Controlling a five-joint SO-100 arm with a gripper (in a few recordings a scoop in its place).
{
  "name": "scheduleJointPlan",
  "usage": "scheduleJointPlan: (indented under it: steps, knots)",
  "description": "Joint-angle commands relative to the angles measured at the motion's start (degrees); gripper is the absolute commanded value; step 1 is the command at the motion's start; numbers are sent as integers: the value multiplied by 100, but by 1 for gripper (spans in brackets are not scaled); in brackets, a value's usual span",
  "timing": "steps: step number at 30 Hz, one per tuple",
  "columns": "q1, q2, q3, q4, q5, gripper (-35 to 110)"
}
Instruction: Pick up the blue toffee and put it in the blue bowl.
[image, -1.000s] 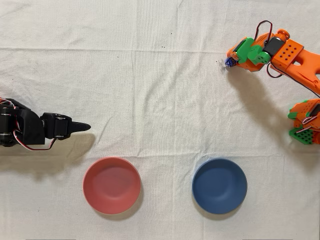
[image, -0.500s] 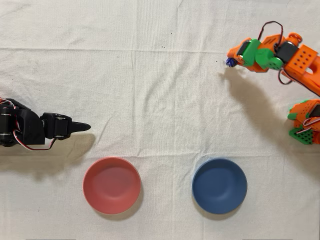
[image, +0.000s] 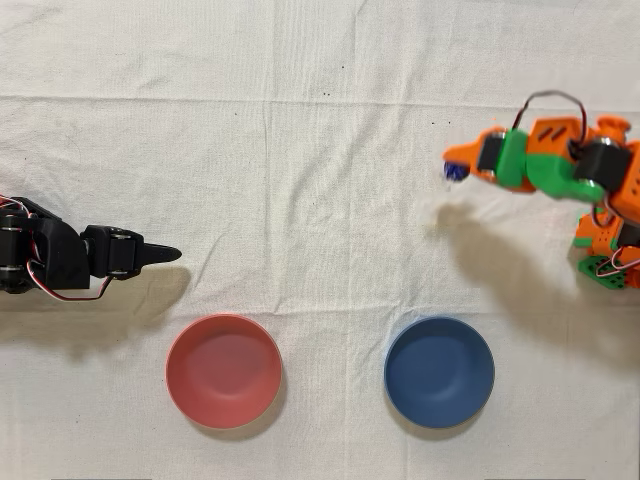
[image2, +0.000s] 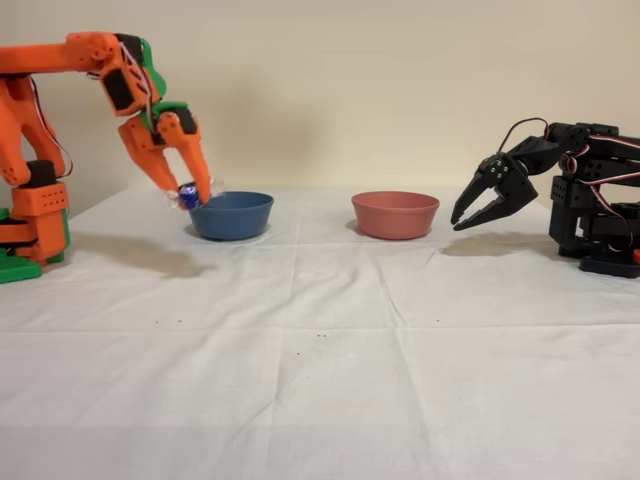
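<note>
- black plastic first: the idle black arm (image: 70, 258) sits at nine o'clock in the overhead view, pointing toward the middle of the white cloth (image: 320, 180), well apart from everything that matters.
- next along, at about seven o'clock in that view, the red bowl (image: 223, 370) has nothing in it.
- the blue bowl (image: 439, 371) lies at about five o'clock, also with nothing in it. in the fixed view the blue bowl (image2: 232, 215) sits just right of the orange fingers.
- the blue toffee (image: 456, 169) shows at about two o'clock overhead as a dark blue speck at the tip of the orange arm. from the side the blue toffee (image2: 188, 195) is off the cloth, pinched between the two orange fingers, with a clear twist of wrapper sticking out.
- the gripper (image: 460, 165) is clenched on the toffee, seen from the side as the gripper (image2: 187, 190) pointing down.
- handling, as a judgement: the toffee looks very light, with a hard core under slick foil, so it could squirt out of a loose pinch. the round middle is the place to hold it; the twisted ends are soft and would crumple or slip.
- the bowl lies toward six o'clock from the toffee overhead, so the carry is not yet done.
</note>
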Motion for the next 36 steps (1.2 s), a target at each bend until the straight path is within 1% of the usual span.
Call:
scheduleJointPlan:
  steps: [1, 12, 18, 26, 32, 36]
  knots:
    - [-800, 650, -466, 132, -62, 13]
    - [-2874, 457, -1072, 308, 88, 12]
    - [-3709, 18, -1336, 220, 105, 12]
    - [-4465, -642, -1521, 79, 378, 12]
    - [-4746, -1081, -1547, 44, 580, 11]
    - [-4860, -1257, -1354, -229, 642, 11]
